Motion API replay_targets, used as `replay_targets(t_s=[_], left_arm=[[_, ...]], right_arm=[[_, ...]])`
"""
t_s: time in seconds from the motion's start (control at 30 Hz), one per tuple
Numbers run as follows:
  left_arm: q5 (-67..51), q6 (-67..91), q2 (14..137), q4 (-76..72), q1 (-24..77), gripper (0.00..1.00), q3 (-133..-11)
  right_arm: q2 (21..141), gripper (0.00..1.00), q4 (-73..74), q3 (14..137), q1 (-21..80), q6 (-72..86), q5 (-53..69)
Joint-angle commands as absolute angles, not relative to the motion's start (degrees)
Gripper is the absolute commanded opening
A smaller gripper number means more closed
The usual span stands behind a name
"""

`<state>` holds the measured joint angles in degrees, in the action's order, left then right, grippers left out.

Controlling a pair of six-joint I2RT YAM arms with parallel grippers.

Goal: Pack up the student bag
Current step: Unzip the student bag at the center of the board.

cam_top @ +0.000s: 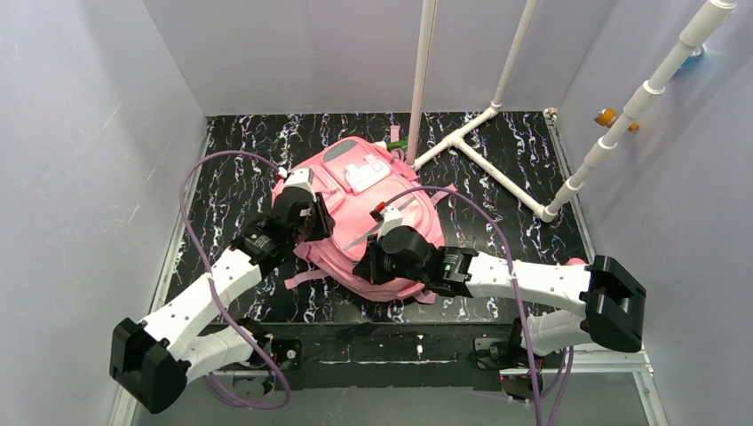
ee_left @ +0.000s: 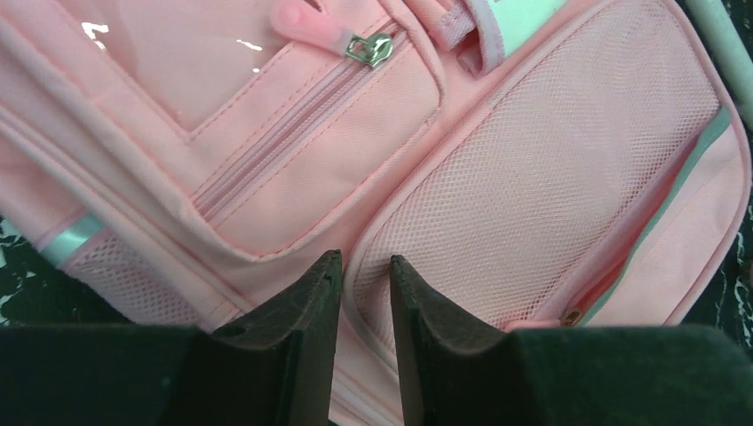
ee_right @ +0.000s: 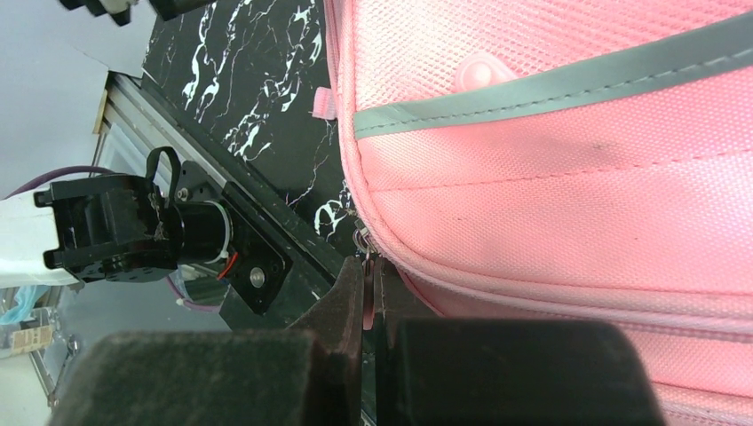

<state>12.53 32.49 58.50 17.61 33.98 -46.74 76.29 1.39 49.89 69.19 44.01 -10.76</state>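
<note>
The student bag [cam_top: 348,206], a soft pink backpack, lies flat on the black marbled table. My left gripper [cam_top: 313,217] presses on its left side. In the left wrist view the jaws of the left gripper [ee_left: 366,259] stand a narrow gap apart, closing on the piped seam beside the mesh pocket [ee_left: 550,177]. A closed zipper with a metal slider [ee_left: 373,49] runs above. My right gripper [cam_top: 364,271] sits at the bag's near edge. In the right wrist view the right gripper [ee_right: 369,262] is shut on a pink zipper pull [ee_right: 367,311], below the bag's grey strip [ee_right: 568,84].
A white pipe frame [cam_top: 479,151] stands on the table behind and to the right of the bag. A small green item [cam_top: 400,142] lies just behind the bag. Grey walls enclose three sides. An arm base motor [ee_right: 133,231] sits at the table's near edge.
</note>
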Motion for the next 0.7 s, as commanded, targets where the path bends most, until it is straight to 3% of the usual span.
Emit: replay_targets(t_s=[0.0,0.27,0.43,0.57,0.67], left_arm=[[2.84,30.46,59.81,9.6,32.7,0.24,-45.17],[-8.55,36.84,60.27,4.84,32.7,0.09,-40.25],[-9.28,38.68,56.11,5.37,32.72,0.08,-37.12],[-6.11,35.21,52.43,11.41,32.68,0.1,-39.3],[-4.25,32.57,50.68,16.66,32.61,0.22,-42.31]], right_arm=[[75.55,0.01,-0.18,50.8,69.3,44.13,-10.77],[82.21,0.01,-5.24,55.71,69.7,46.13,-8.88],[91.63,0.07,-2.83,66.96,69.43,42.12,-11.13],[90.29,0.31,-2.79,67.28,67.7,40.26,-11.24],[88.38,0.69,2.16,67.41,65.74,37.42,-6.32]])
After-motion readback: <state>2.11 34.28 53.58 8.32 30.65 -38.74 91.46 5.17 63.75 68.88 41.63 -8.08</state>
